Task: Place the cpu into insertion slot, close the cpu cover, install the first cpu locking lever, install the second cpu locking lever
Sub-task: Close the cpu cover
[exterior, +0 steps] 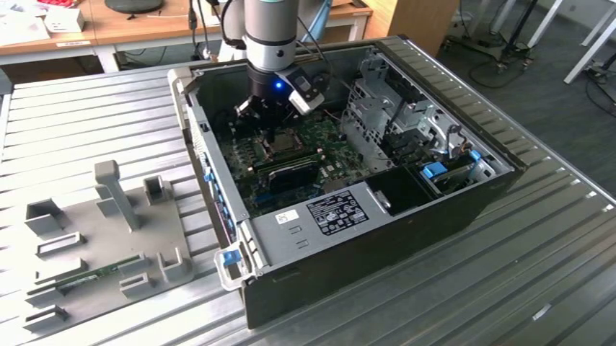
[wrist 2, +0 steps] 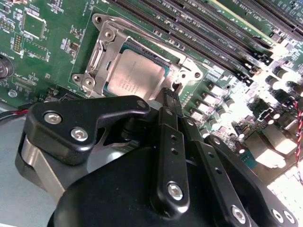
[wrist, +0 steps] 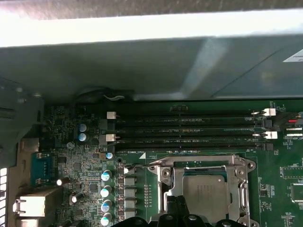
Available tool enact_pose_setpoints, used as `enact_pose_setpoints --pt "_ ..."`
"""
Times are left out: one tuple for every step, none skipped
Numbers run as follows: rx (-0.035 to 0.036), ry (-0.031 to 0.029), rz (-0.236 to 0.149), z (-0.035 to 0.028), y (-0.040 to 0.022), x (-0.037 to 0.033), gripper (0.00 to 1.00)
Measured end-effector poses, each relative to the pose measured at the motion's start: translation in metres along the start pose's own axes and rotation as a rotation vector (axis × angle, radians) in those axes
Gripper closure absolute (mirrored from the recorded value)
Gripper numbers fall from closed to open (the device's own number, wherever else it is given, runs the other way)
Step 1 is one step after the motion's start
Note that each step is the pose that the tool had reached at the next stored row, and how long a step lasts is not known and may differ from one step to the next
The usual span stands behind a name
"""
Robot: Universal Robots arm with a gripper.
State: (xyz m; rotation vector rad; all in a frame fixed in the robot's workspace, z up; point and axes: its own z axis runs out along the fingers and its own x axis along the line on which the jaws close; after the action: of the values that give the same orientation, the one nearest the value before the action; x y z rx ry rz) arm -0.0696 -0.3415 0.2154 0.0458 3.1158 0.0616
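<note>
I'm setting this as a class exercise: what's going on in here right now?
A robot arm reaches into an open computer case. Its hand, shut, sits at the edge of the cpu cover on the motherboard. The cpu already lies in its slot, with the cover folded down around it.

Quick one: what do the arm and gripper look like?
Arm: silver-grey tube, black wrist with a blue light and a small grey box on it. Gripper: matte black linked fingers with silver screws.
</note>
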Motion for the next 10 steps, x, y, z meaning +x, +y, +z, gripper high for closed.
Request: enact_pose_setpoints --pt "0.0 0.0 0.0 0.0 0.0 0.0 0.89" --pt "-0.0002 -0.0002 0.0 0.0001 0.0 0.0001 0.89" --pt "-0.0002 -0.0001 0.0 0.0003 0.0 0.0001 0.89" --pt "-0.0006 -0.0004 0.0 0.0009 0.0001 0.0001 0.89" --pt "-0.0004 -0.0003 0.0 0.0017 0.0 0.0001 0.89" --pt "-0.0002 -0.0001 0.0 0.0026 -0.0001 0.0001 0.89" --pt "-0.0002 -0.0001 0.0 0.0034 -0.0001 0.0002 0.89" --pt "-0.0002 -0.0001 0.0 0.0038 -0.0001 0.0003 0.89" --pt "-0.0001 -0.0001 0.0 0.0038 -0.0001 0.0003 0.89" --pt "0.0 0.0 0.0 0.0038 -0.0002 0.0003 0.89"
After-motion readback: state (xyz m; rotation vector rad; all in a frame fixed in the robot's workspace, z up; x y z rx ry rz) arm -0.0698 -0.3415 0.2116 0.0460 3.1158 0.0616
